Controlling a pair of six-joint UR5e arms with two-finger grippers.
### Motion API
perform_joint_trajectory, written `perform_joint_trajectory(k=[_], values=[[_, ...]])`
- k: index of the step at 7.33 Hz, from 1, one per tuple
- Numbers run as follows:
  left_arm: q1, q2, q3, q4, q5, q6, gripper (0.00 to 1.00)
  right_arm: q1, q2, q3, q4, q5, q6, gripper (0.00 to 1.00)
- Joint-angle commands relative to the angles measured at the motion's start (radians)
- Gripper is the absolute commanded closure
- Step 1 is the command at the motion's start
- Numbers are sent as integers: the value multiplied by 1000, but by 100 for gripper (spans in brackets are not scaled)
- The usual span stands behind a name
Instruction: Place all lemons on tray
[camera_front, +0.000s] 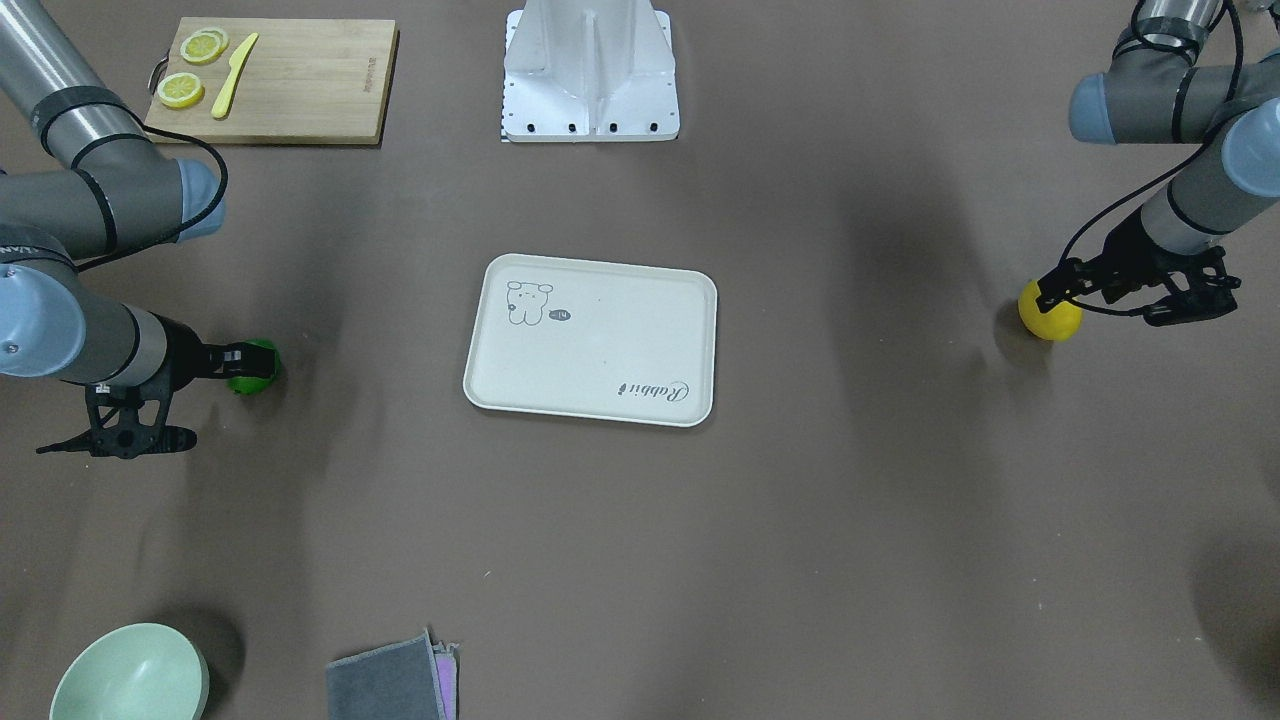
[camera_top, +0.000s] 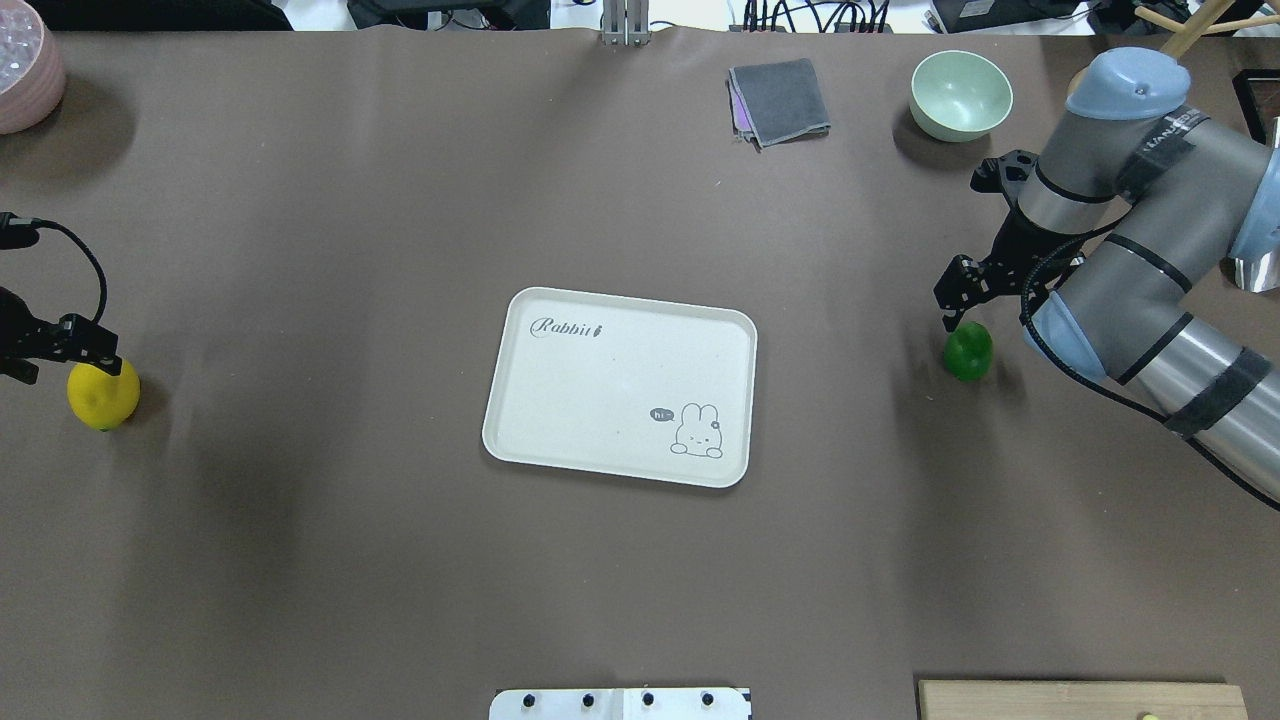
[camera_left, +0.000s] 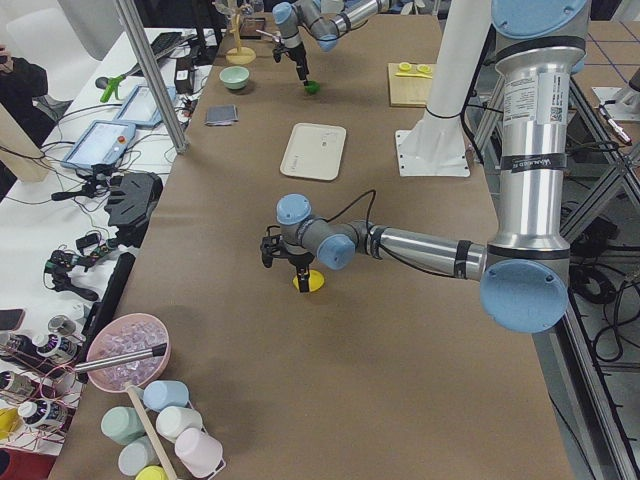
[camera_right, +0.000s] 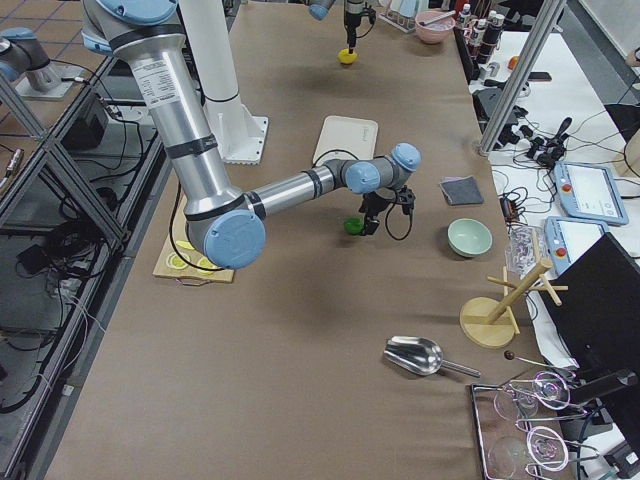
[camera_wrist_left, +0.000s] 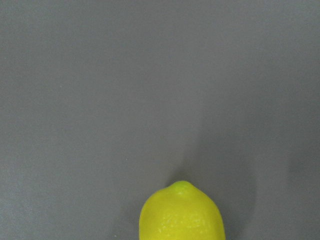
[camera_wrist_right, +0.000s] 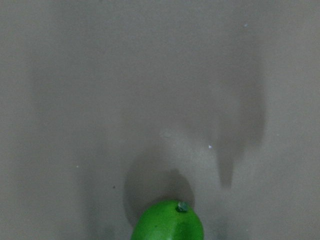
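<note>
Both arms low, outstretched; left pincer (camera_front: 1050, 292), right pincer (camera_front: 240, 358) pointing down.

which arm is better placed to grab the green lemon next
Right. The right gripper is right at the green lemon; the left gripper is on the far side of the tray, at the yellow lemon.

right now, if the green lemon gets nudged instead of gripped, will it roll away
Probably. The green lemon is a smooth oval lying on the flat table, so it would likely roll or wobble. Its glossy skin may also slip in a light grip.
</note>
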Motion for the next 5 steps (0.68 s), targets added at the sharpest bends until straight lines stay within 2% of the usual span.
perform_joint_trajectory(k=[1, 3, 5], values=[[8, 5, 25, -27, 6, -15, 3, -12, -1, -15, 3, 10, 1, 0], [25, -1, 67, -110, 8, -99, 3, -30, -1, -50, 4, 11, -1, 3], [29, -5, 75, -136, 8, -141, 4, -46, 7, -52, 4, 17, 1, 6]])
